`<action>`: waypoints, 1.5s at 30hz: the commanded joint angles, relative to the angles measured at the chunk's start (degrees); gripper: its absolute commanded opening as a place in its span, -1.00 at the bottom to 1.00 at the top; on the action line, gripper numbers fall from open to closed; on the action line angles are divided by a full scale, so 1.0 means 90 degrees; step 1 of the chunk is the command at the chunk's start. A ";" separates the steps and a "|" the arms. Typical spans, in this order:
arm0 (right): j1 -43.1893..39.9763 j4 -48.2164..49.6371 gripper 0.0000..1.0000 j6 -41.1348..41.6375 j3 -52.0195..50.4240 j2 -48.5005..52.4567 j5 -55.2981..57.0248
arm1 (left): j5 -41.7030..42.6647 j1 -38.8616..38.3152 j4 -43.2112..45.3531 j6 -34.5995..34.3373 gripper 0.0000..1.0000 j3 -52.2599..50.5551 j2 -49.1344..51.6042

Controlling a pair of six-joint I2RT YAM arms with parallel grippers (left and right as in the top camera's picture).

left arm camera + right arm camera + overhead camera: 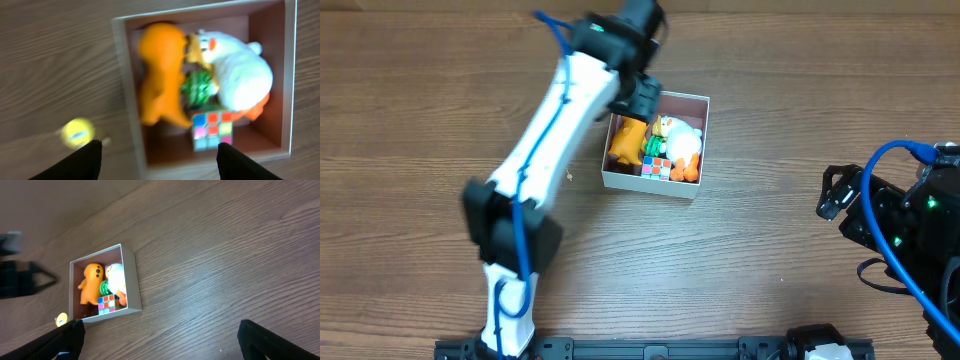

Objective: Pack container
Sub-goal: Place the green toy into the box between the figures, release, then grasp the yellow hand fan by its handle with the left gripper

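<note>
container (pixel 650 186): white-walled square box, brown inside, open top, sitting near the middle of the wood-grain tabletop (pixel 770 260)
contents: orange figure toy (pixel 160 80) on one side, white plush bird (pixel 240 70) beside it, a green item (pixel 196 85) wedged between them, puzzle cube (pixel 212 130) against the near wall
outside: small yellow disc (pixel 77 132) on the tabletop just beside the container wall
left end effector (pixel 159 145): above the container, fingers (pixel 85 160) spread wide, gripping nothing
right end effector (pixel 161 325): well apart from the container at the right edge of the tabletop, fingers wide apart, empty
</note>
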 commanded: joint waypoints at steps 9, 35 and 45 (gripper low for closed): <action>-0.0010 0.0002 1.00 -0.0039 0.0051 -0.0058 0.0044 | -0.0515 0.1290 -0.1248 -0.0112 0.44 -0.1192 -0.0636; -0.0010 -0.0177 1.00 -0.0044 0.0051 -0.0058 0.0170 | -0.0185 0.2091 0.2684 0.0209 -0.06 -0.6302 -0.0636; -0.0010 -0.0270 1.00 -0.0044 0.0051 -0.0058 0.0170 | -0.0202 0.2091 0.2793 0.0231 -0.75 -0.6309 -0.0644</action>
